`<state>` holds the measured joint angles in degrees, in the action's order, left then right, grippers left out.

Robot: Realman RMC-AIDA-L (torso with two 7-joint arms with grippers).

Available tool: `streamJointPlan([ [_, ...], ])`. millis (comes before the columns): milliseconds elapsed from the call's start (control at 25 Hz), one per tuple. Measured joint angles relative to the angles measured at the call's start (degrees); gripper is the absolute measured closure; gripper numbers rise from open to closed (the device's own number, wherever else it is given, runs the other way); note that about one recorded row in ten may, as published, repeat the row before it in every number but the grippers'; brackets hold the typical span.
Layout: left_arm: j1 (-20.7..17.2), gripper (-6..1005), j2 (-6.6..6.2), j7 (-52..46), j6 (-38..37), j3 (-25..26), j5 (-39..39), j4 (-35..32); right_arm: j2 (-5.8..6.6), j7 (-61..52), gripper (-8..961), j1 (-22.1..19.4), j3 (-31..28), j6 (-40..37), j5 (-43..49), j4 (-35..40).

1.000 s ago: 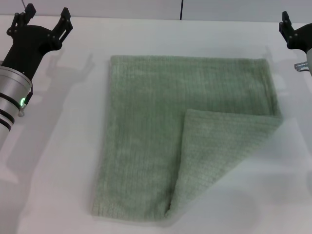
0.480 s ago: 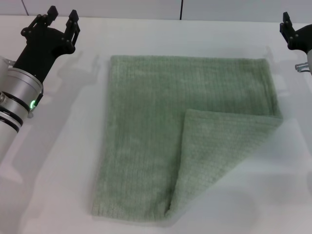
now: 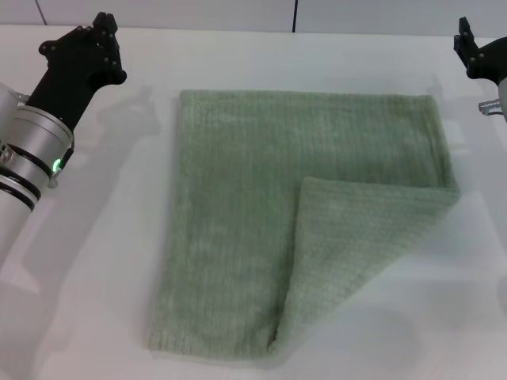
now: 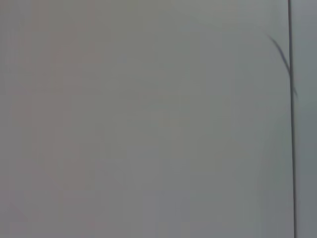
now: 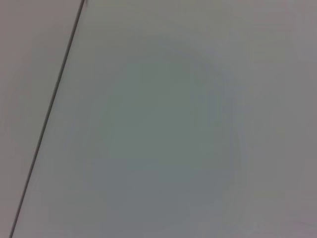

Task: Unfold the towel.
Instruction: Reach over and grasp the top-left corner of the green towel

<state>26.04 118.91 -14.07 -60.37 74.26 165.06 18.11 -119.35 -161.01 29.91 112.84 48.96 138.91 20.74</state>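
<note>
The fingers of my left gripper are nearly closed; from the head view they read as one dark cluster, raised over the far left part of the desk, well apart from the cloth. My right gripper sits at the far right edge of the view, mostly cut off, and I cannot tell how its fingers stand; it is also clear of the cloth. Neither holds anything. Both wrist views show only plain pale surface with a thin dark line, so they add nothing about my fingers. The towel lies flat in the middle of the desk, pale sage green and ribbed, much larger than either gripper. Its near right corner is folded over diagonally, making a triangular flap whose tip rests inward on the cloth while the crease runs from the right edge down to the near edge. I judge the terry to be soft, limp and light, with a fuzzy surface that should grip well rather than slip, and nothing about it is fragile. It will drape and drag, so a pinch could easily catch both layers. The best hold, I think, is the flap's tip, taking the upper layer alone and carrying it out toward the near right.
</note>
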Motion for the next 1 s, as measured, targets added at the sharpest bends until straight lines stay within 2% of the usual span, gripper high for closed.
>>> streamJointPlan([
  [80,0.1,901,0.0,-0.1,0.47,-0.15,-0.01,0.07,0.0,0.0,238,0.05,0.0,0.0,0.04,0.0],
  [320,0.38,988,-0.13,-2.22,2.14,-1.82,0.19,0.94,0.03,0.0,238,0.07,-0.17,0.0,0.05,0.0],
  [360,0.5,1002,-0.53,-6.45,5.11,-4.21,0.28,3.4,0.03,0.0,239,0.07,-0.22,0.0,0.05,-0.03],
  [400,0.5,1002,-0.53,-6.45,5.11,-4.21,0.28,3.4,0.04,0.0,239,0.06,-0.24,0.0,0.05,-0.05],
  [440,0.5,1002,-0.79,-9.38,9.85,-5.37,0.32,6.49,0.04,0.0,239,0.07,-0.24,0.0,0.06,-0.06],
  [520,0.5,1002,-0.79,-9.38,9.85,-5.37,0.32,6.49,0.05,0.0,239,0.06,-0.25,0.0,0.09,-0.08],
  [560,0.51,1002,-0.94,-11.08,13.64,-5.82,0.32,8.72,0.06,0.0,238,0.06,-0.26,0.0,0.12,-0.09],
  [600,0.51,1002,-0.94,-11.08,13.64,-5.82,0.32,8.72,0.07,0.0,238,0.07,-0.26,-0.01,0.11,-0.11],
  [640,0.84,1002,-1.4,-12.62,26.66,-6.44,0.32,15.42,0.07,0.0,238,0.07,-0.26,-0.01,0.11,-0.11],
  [720,1.62,1002,-1.47,-12.4,35.28,-6.51,0.34,18.84,0.08,0.0,238,0.07,-0.26,0.0,0.09,-0.19],
  [760,1.62,1002,-1.47,-12.4,35.28,-6.51,0.34,18.84,0.08,0.0,239,0.07,-0.26,0.0,0.08,-0.25],
  [800,2.98,1002,-1.53,-12.28,44.07,-6.46,0.35,21.55,0.09,0.0,239,0.07,-0.27,0.0,0.04,-0.49],
  [920,3.42,1002,-1.54,-12.27,46.12,-6.42,0.35,22.1,0.09,0.0,239,0.12,-0.26,0.0,0.05,-0.55],
  [960,4.82,1002,-1.53,-12.25,51.19,-6.34,0.36,22.81,0.09,0.0,239,0.19,-0.26,0.0,0.08,-0.63],
  [1000,4.82,1002,-1.53,-12.25,51.19,-6.34,0.36,22.81,0.09,0.0,239,0.19,-0.26,0.0,0.08,-0.63],
])
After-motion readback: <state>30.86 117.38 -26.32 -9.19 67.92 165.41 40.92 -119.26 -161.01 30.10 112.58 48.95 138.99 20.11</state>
